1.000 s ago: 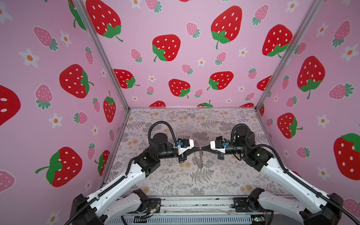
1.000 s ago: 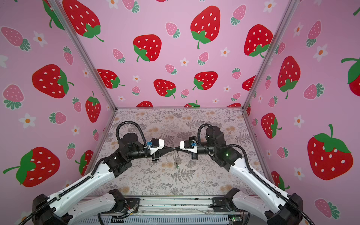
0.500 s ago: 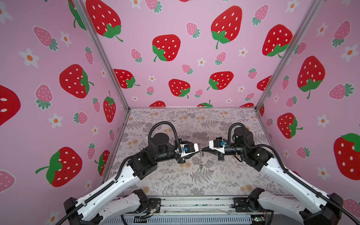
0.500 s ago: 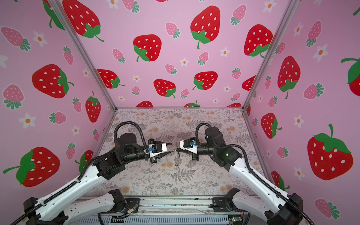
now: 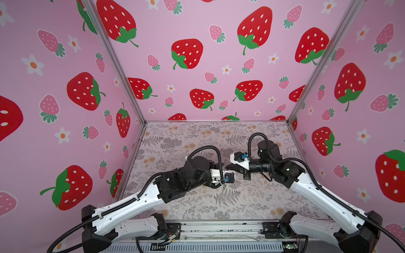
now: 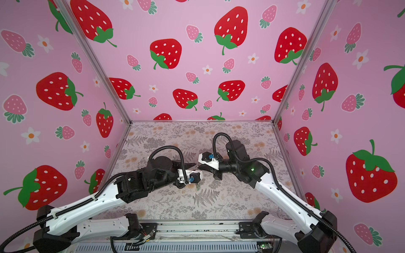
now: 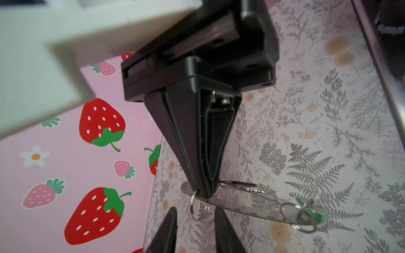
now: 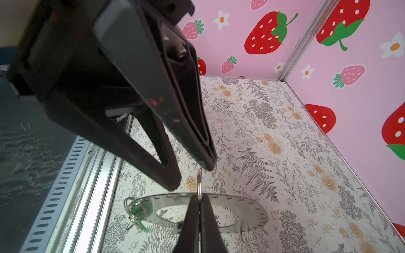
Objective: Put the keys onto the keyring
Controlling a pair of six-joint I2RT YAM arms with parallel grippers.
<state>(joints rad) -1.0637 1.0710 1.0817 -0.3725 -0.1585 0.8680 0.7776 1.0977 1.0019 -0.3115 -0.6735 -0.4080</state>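
Observation:
The keyring (image 7: pixel 252 210) is a flat grey metal ring with a wide hole, held above the table by my right gripper (image 8: pixel 199 199), which is shut on its rim. That same grip shows from the left wrist view, where the right gripper (image 7: pixel 205 192) comes down onto the ring. A green key (image 8: pixel 144 207) hangs on wire loops at one end of the keyring (image 8: pixel 252 207). My left gripper (image 7: pixel 196 215) is open. Its fingers stand on either side of a loose wire loop (image 7: pixel 191 207) without touching it. In a top view both grippers meet mid-table, right gripper (image 6: pixel 198 167) facing left gripper (image 6: pixel 190 164).
A floral mat (image 5: pixel 197 142) covers the table, boxed in by pink strawberry walls on three sides. A metal rail (image 5: pixel 219 227) with the arm bases runs along the front edge. Both arms cross the middle of the table.
My left gripper has opened, letting go, and its wrist has turned and shifted right. The right gripper stays shut on the keyring and has tilted and shifted a little left.

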